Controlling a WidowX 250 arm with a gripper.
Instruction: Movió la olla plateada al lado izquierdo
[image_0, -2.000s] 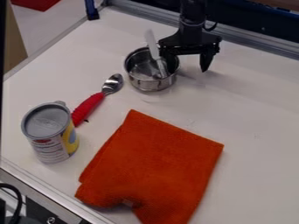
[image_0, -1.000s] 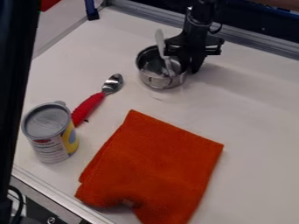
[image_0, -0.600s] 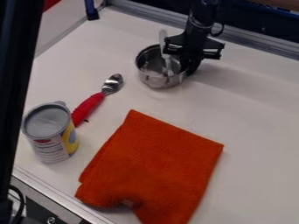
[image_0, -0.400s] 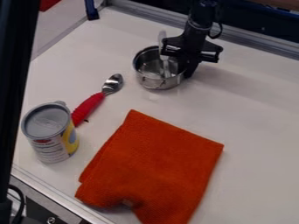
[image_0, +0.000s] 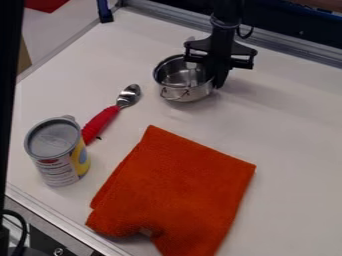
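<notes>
The black two-finger gripper (image_0: 215, 81) is clamped on the right-hand rim of the round silver metal pot (image_0: 189, 94), near the far edge of the white tabletop (image_0: 294, 130). The red-handled metal spoon (image_0: 101, 122) lies apart from the pot.

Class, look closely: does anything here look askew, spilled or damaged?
Only slightly: the orange cloth has a buckled lower edge, so it does not lie flat. No spill or damage shows, and the can stands upright.

Pot (image_0: 179, 84) partly hidden; cloth (image_0: 177, 192) cropped at bottom.
</notes>
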